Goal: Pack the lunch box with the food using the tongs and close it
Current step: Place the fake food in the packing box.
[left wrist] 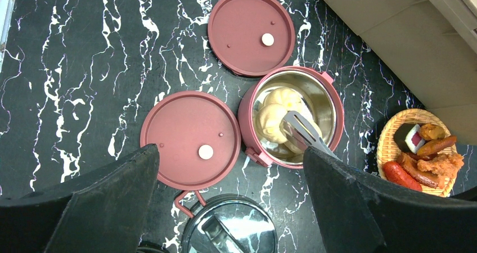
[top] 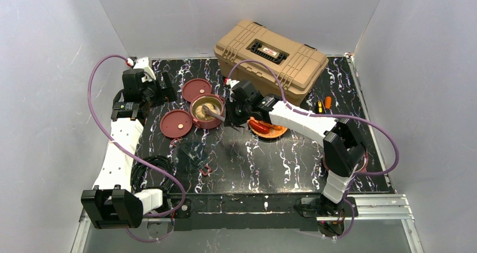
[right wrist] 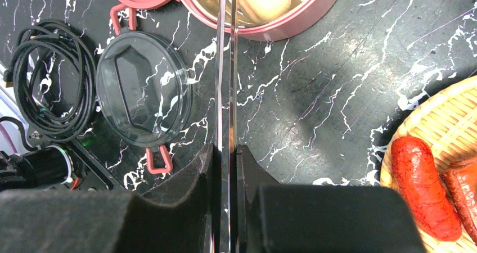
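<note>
- An open bowl stands left of centre on the table, with buns in it.
- The tongs reach into the bowl from the right, tips over the buns.
- One lid lies flat just behind the bowl, and a second lid just left of it.
- A woven plate holding food pieces lies right of the bowl.
- A toolbox sits behind the plate.
- A third lid lies in front of the bowl, with a cable coil to its left.

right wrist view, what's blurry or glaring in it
Right wrist view: the right hand fills the bottom, dark and soft-focus, and the tongs glint as thin bright lines. Left wrist view: glare inside the steel-lined bowl and on the clear lid.
</note>
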You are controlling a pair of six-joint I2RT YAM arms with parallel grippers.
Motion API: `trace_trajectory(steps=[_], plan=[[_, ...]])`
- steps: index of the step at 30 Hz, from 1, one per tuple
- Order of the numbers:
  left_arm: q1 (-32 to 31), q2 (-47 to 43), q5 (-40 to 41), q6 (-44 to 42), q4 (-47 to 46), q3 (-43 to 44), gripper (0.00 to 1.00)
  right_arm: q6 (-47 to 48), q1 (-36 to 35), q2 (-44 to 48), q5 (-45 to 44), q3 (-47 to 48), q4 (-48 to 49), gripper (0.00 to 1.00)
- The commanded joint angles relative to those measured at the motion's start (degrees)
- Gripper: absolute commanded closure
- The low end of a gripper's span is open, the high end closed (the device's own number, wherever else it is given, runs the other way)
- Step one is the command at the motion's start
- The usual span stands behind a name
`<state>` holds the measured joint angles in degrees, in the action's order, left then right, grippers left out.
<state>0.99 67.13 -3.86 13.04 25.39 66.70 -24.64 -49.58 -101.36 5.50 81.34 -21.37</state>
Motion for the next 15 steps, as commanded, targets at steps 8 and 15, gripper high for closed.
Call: trace_trajectory(steps=[8, 15], plan=[[-0.2, -1.9, 0.3, -0.6, 0.5, 0.8, 0.02, 1.1, -0.1, 0.6, -1.4, 2.7, 1.3, 0.56], [-0.2, -1.9, 0.1, -0.6, 0.5, 0.7, 0.02, 1.8, -0.1, 1.8, -2.8, 3.0, 0.4, 0.46]])
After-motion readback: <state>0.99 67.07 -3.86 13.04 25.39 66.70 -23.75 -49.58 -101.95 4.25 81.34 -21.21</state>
